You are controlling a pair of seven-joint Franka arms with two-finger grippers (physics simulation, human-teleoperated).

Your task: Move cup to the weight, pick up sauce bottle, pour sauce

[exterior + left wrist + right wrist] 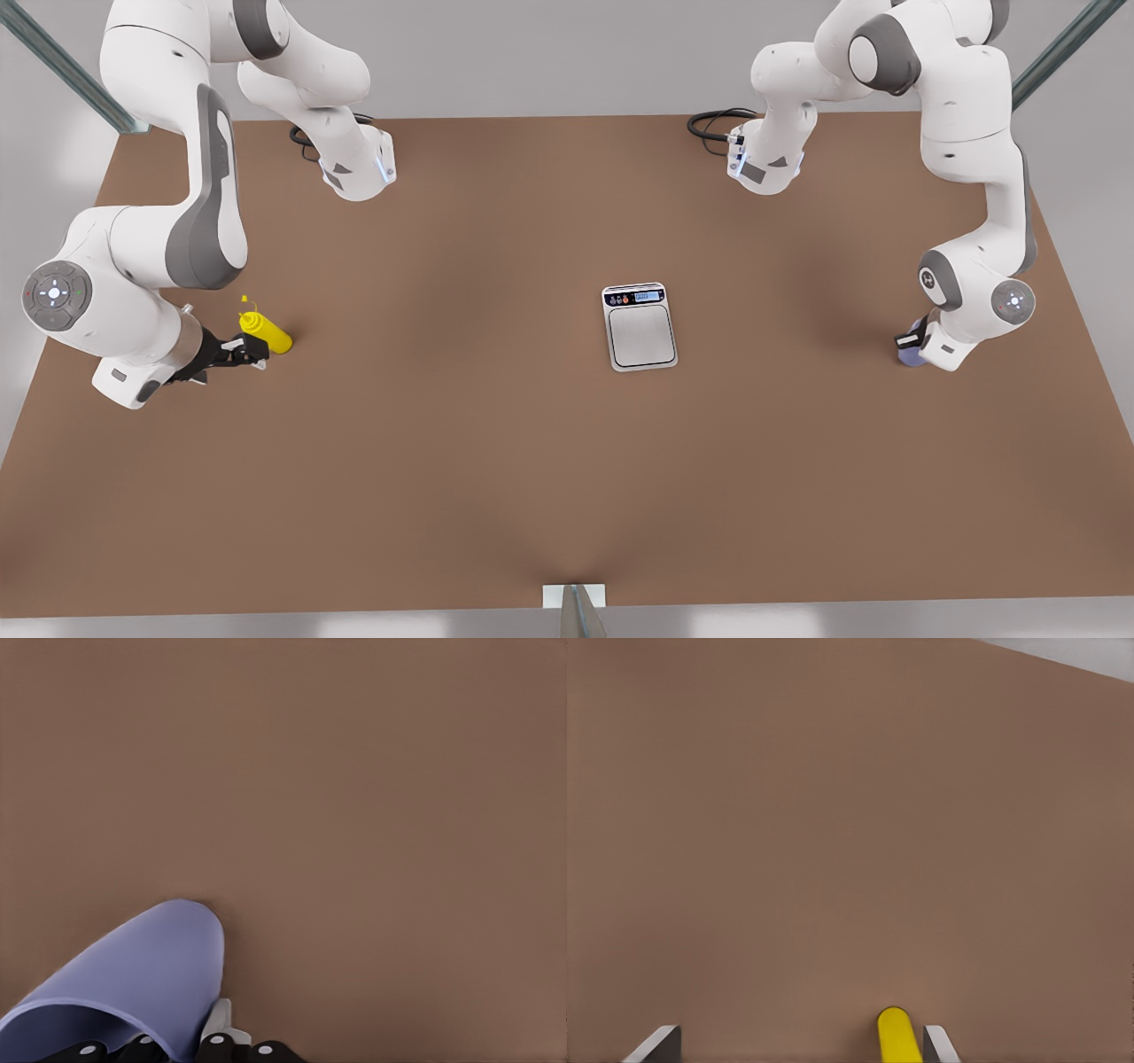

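— What's at the table's left edge?
— My right gripper, fingers spread wide around the sauce bottle, one finger just beside it.
— Middle?
— The weight, bare.
— Right edge?
— My left gripper at the cup; grip unclear.

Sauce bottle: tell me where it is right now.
The sauce bottle stands on the table at the front view's left, between the right hand's open fingers, far from the weight.

table: matt brown | weight: brushed metal plate | sauce bottle: glossy yellow plastic
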